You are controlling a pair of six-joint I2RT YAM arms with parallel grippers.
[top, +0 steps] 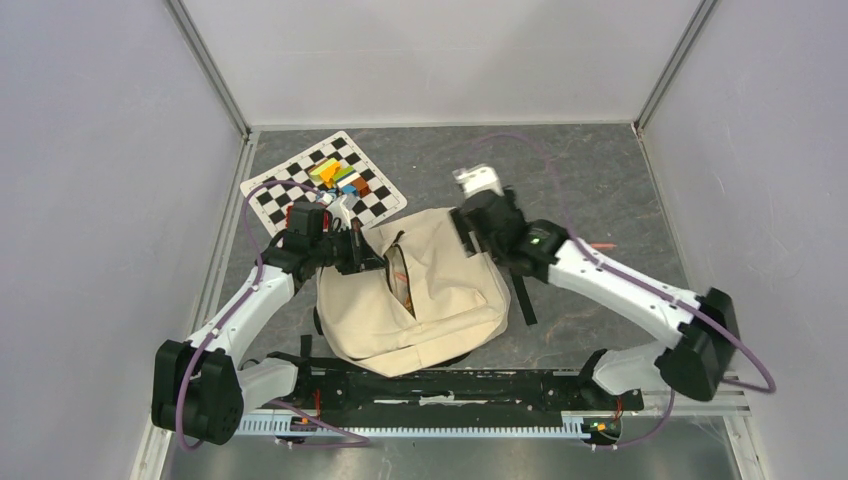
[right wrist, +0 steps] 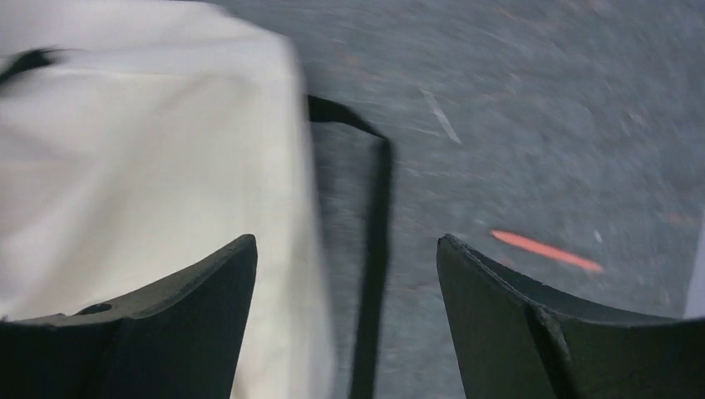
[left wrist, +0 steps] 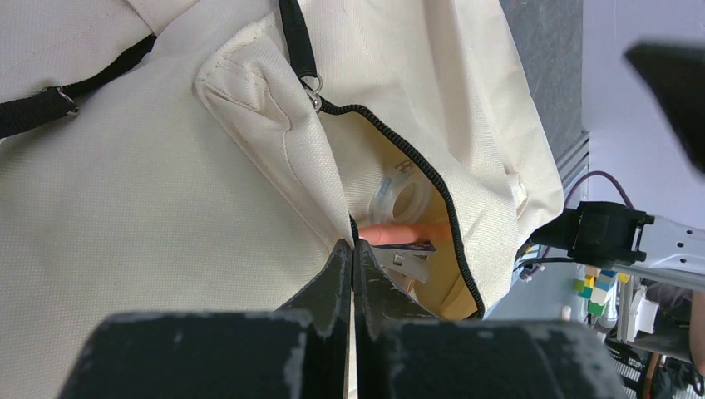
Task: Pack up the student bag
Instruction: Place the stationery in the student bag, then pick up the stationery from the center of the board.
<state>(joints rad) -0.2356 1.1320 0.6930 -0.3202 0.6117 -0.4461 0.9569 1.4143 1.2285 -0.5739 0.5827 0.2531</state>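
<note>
The student bag [top: 450, 295] is lying flat in the middle of the dark tabletop [top: 600, 170], just ahead of the arms' bases. Its zipper opening [top: 400, 275] is gaping on the side nearer the left arm [top: 245, 300]. That arm is stretching forward from its base, bending at the elbow and turning inward, so its wrist is pointing across at the bag's left edge. The left jaws are pressing fully together, pinching the cream fabric at the lip of the opening, beside the black zipper [left wrist: 441, 195]. Through the gap, the left wrist view is showing a clear tape roll [left wrist: 406, 195] and an orange stick-like thing [left wrist: 407, 233] lying inside the bag.

The right arm [top: 620, 285] is reaching from its base on the right, sloping forward and inward, with its wrist hanging over the bag's far right corner. The right jaws are standing wide apart above the bag's edge. The right wrist view is blurring, but it is showing the cream canvas under one finger, a black strap [right wrist: 378, 249] lying on the tabletop between the two fingers, and a thin orange mark [right wrist: 544, 249] on the grey surface near the other finger.

Beyond the bag, at the far left, a checkerboard [top: 275, 200] is lying on the tabletop, carrying a few coloured blocks [top: 340, 178].
</note>
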